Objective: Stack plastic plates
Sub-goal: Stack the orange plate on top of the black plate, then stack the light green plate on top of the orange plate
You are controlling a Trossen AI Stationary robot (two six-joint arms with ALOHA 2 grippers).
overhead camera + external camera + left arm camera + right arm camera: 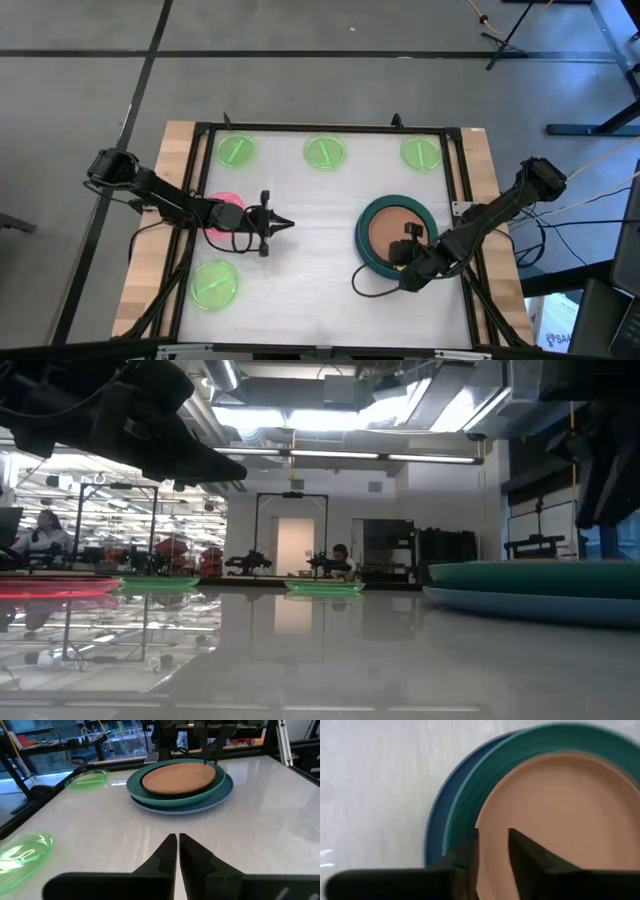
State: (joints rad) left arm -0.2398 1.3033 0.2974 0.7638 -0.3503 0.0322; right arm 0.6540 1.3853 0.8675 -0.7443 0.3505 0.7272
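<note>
A stack sits right of the table's centre: a blue plate at the bottom, a dark green plate on it, and a tan-orange plate on top. My right gripper stands open above the tan-orange plate's near rim, pointing down. My left gripper is shut on nothing and hovers left of centre, pointing at the stack. A small pink plate lies under my left arm. Several lime-green plates lie flat: three along the far edge and one near the left corner. My right gripper comes from above at the tan-orange plate's near rim, with one finger at the rim and the other over the plate's inside. I cannot tell whether the fingers touch the plate, which lies flat on the dark green plate.
A black frame borders the white table top, with wooden strips outside it left and right. White surface lies bare between my left gripper and the stack and along the near edge. People sit in the room beyond the table.
</note>
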